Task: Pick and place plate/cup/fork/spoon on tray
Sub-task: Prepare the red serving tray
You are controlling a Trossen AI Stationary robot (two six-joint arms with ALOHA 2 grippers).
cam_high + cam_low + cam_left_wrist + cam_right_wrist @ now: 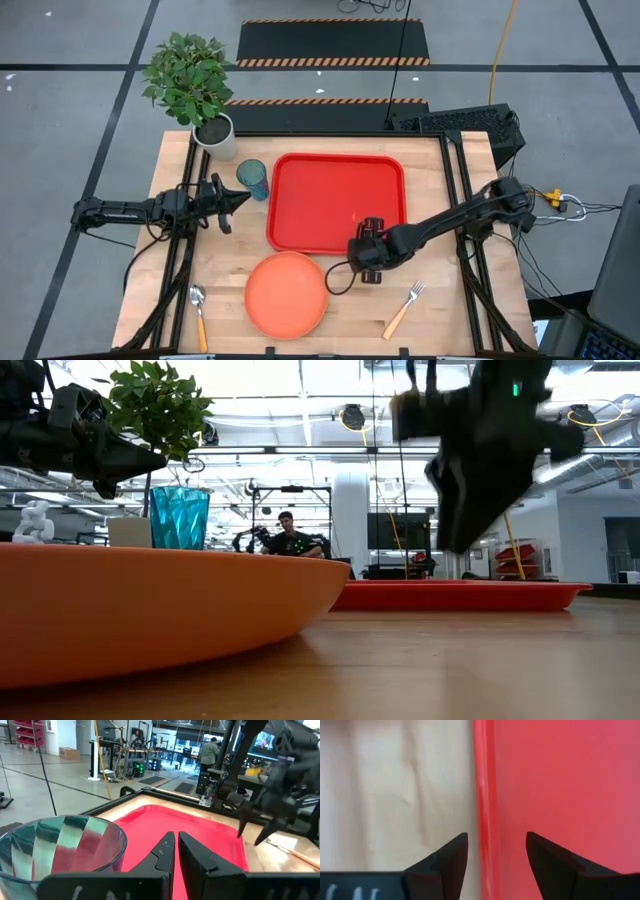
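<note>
wooden table [450, 320], fork [404, 309] lying diagonally, tines toward tray [337, 200]

Grey floor [60, 120], black hazard-striped mats [335, 45]

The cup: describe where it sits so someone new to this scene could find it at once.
Start from the red tray in the middle of the wooden table. Just off the tray's far-left corner, between it and the white plant pot, stands the cup. It is the only translucent teal thing, upright and far smaller than the orange plate.
</note>
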